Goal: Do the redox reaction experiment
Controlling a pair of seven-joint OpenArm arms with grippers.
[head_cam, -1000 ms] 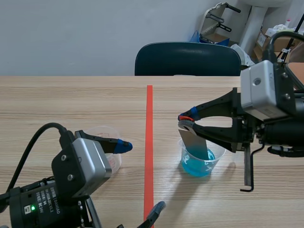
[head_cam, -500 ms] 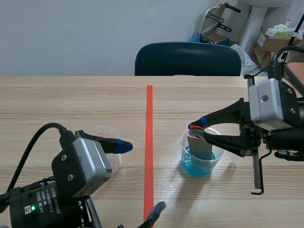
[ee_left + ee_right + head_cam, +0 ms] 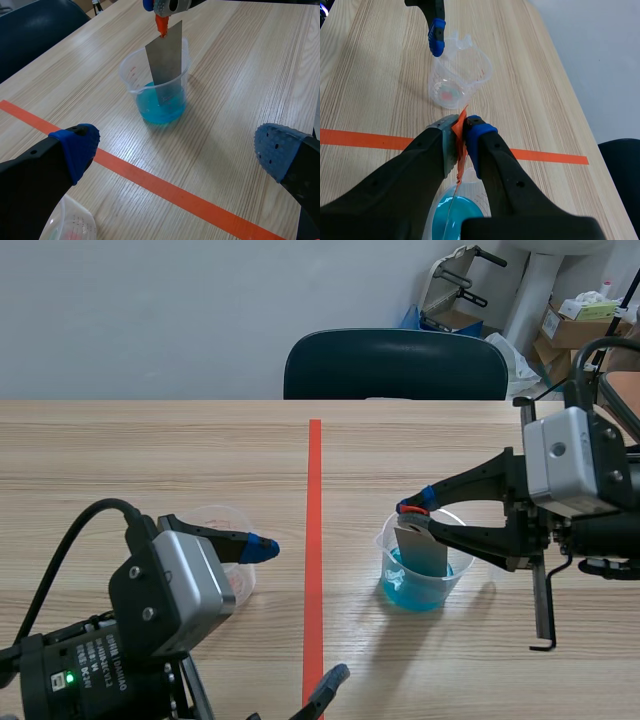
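My right claw (image 3: 462, 126) is clenched on the orange tab (image 3: 160, 23) at the top of the metal strip (image 3: 165, 55). The strip hangs from it nearly upright into the beaker (image 3: 385, 540). Its lower end sits in the blue liquid (image 3: 160, 109). Compared with a second ago, this claw has dropped and pulled back a little toward its own side of the table (image 3: 150, 450), so the strip reaches lower into the beaker. Over the last half second I see no further movement; arm and strip are holding steady. I read that as the dip being made, with the metal now soaking so the reaction can run. My judgement is to keep the grip firm and the strip clear of the beaker wall, as a nudge could tip the beaker.

My left claw (image 3: 177, 149) is released, pads spread wide, with nothing between them. It has stayed put just over the small clear cup (image 3: 455, 80) on its own side of the red tape line (image 3: 314, 540), well apart from the beaker.
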